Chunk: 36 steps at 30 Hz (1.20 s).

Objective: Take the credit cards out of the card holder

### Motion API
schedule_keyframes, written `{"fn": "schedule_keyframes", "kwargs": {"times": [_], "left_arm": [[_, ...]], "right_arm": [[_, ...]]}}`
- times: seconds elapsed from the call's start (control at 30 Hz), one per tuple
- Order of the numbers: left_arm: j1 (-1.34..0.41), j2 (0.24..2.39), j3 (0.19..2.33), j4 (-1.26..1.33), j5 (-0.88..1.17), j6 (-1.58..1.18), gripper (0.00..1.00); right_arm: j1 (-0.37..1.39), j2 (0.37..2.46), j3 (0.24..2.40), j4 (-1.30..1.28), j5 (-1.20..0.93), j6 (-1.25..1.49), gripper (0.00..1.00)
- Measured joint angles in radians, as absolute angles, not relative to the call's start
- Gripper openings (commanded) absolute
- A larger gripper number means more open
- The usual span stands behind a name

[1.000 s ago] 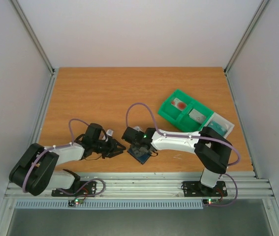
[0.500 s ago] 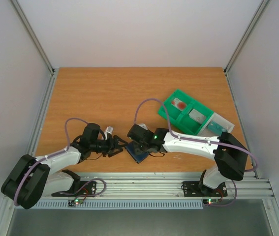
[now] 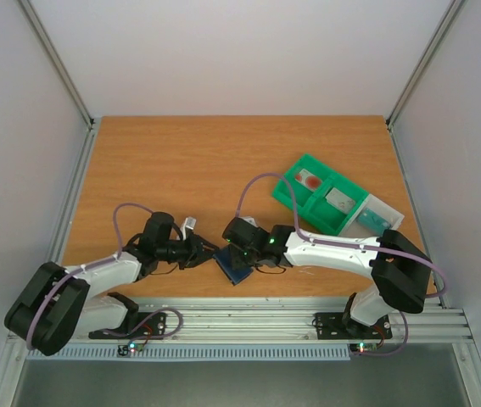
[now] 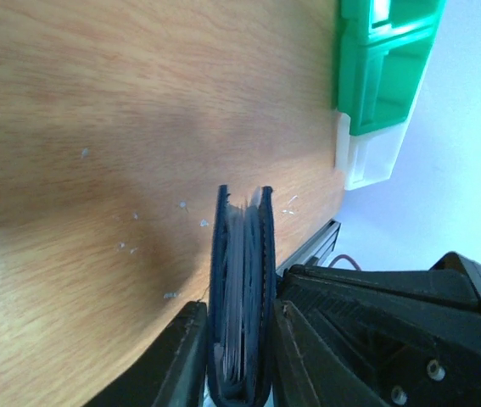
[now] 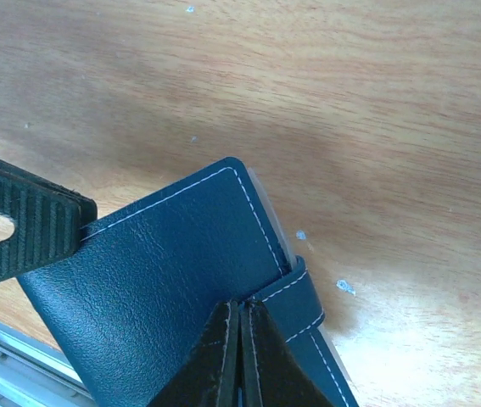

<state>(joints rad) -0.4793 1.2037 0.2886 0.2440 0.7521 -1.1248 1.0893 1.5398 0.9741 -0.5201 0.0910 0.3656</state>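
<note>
I work on a wooden surface (image 3: pixel 181 170), orange-brown with a fine grain, which fills the middle of the overhead view. A plain white back wall (image 3: pixel 240 51) rises behind it at the top of the frame, with pale side panels at the left (image 3: pixel 11 153) and right (image 3: pixel 478 153). Slim grey metal posts (image 3: pixel 53 59) run up the corners. A ribbed aluminium rail (image 3: pixel 248 315) lies along the bottom edge. The light is soft and even. Close up, small white specks (image 4: pixel 130 246) dot the wood.

A wooden table (image 3: pixel 181 161) carries a green tray (image 3: pixel 291 197) at right.
</note>
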Motion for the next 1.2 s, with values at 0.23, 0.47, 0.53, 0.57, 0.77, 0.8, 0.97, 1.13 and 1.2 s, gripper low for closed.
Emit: {"fn": "schedule_keyframes", "kwargs": {"times": [0.23,0.47,0.53,0.57,0.77,0.8,0.97,1.13,1.2], "left_arm": [[-0.479,1.238,0.296,0.216,0.751,-1.083,0.0],[-0.479,1.269,0.335,0.15,0.751,-1.03,0.09],[-0.479,1.279,0.353,0.128,0.75,-1.008,0.19],[-0.479,1.286,0.366,0.113,0.746,-0.999,0.26],[-0.48,1.314,0.434,-0.008,0.707,-0.93,0.58],[-0.48,1.313,0.452,-0.046,0.694,-0.917,0.6],[-0.479,1.274,0.532,-0.211,0.63,-0.84,0.68],[-0.479,1.183,0.555,-0.306,0.609,-0.794,0.74],[-0.479,1.153,0.555,-0.327,0.609,-0.788,0.75]], "right_arm": [[1.088,1.54,0.957,-0.514,0.088,0.377,0.01],[1.088,1.521,0.927,-0.514,0.094,0.377,0.01],[1.088,1.504,0.92,-0.517,0.099,0.377,0.01],[1.088,1.494,0.916,-0.518,0.102,0.377,0.01],[1.088,1.433,0.887,-0.527,0.121,0.38,0.01],[1.088,1.425,0.88,-0.529,0.126,0.382,0.01],[1.087,1.38,0.86,-0.556,0.134,0.4,0.01],[1.087,1.307,0.859,-0.557,0.113,0.432,0.01],[1.087,1.28,0.859,-0.545,0.095,0.447,0.01]]}}
